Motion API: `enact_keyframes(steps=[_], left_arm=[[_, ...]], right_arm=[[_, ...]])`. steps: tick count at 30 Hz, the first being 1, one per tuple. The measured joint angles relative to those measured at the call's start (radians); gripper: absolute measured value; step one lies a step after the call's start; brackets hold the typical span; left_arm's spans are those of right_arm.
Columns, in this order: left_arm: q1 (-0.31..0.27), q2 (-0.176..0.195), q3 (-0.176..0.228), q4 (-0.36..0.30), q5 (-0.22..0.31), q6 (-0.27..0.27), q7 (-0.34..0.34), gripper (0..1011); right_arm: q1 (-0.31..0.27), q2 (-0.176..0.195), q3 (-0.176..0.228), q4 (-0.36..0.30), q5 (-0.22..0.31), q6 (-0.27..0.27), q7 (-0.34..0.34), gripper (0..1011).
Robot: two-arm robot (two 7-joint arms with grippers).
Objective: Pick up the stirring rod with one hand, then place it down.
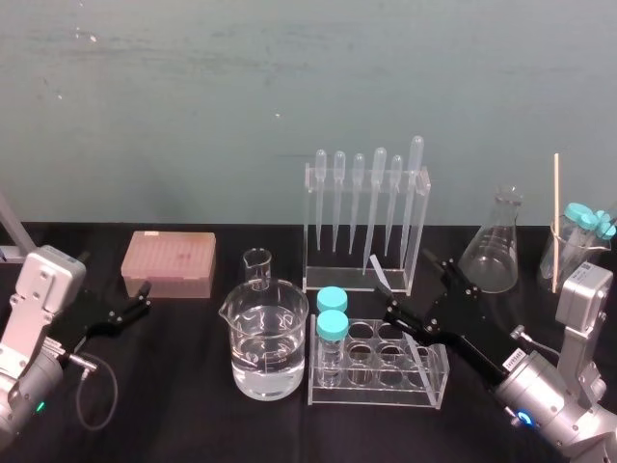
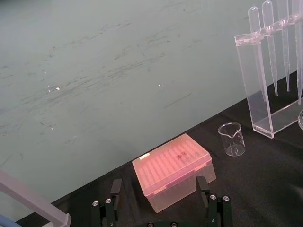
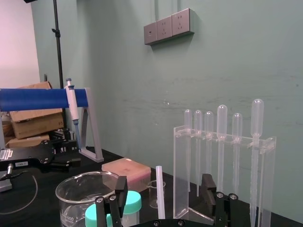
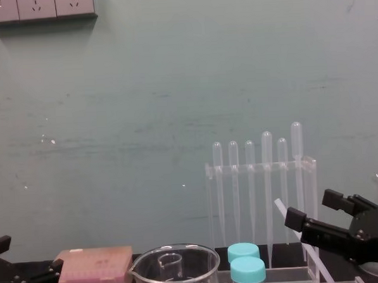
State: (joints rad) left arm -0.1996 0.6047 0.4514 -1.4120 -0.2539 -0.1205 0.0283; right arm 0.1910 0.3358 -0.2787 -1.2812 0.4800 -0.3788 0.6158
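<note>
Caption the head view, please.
Open right black gripper straddles the tilted translucent-white stirring rod above the clear test-tube rack; left black gripper idle beside the pink box.

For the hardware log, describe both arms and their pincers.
The left arm and right arm have silver-grey housings. The left pincer and right pincer are black and angular, with small screws. A black cable hangs from the left arm; a white label marks the right.
</note>
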Motion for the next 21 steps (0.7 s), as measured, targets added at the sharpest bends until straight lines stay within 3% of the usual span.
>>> enact_keyframes(steps=[10,11,12,16,17,19,21], left_arm=[[0.0,0.0,0.0,0.0,0.0,0.0,0.0,1000],[0.0,0.0,0.0,0.0,0.0,0.0,0.0,1000],[0.0,0.0,0.0,0.0,0.0,0.0,0.0,1000],[0.0,0.0,0.0,0.0,0.0,0.0,0.0,1000],[0.0,0.0,0.0,0.0,0.0,0.0,0.0,1000],[0.0,0.0,0.0,0.0,0.0,0.0,0.0,1000],[0.0,0.0,0.0,0.0,0.0,0.0,0.0,1000]], right_arm=[[-0.014,0.0,0.013,-0.059,-0.039,-0.048,-0.04,1000],[-0.025,-0.004,0.028,-0.088,-0.074,-0.077,-0.077,1000],[-0.025,-0.004,0.028,-0.088,-0.074,-0.077,-0.077,1000],[-0.055,-0.021,0.069,-0.139,-0.162,-0.104,-0.185,1000],[-0.055,-0.021,0.069,-0.139,-0.162,-0.104,-0.185,1000],[-0.083,-0.033,0.105,-0.173,-0.214,-0.083,-0.269,1000],[-0.102,-0.038,0.125,-0.193,-0.232,-0.059,-0.307,1000]])
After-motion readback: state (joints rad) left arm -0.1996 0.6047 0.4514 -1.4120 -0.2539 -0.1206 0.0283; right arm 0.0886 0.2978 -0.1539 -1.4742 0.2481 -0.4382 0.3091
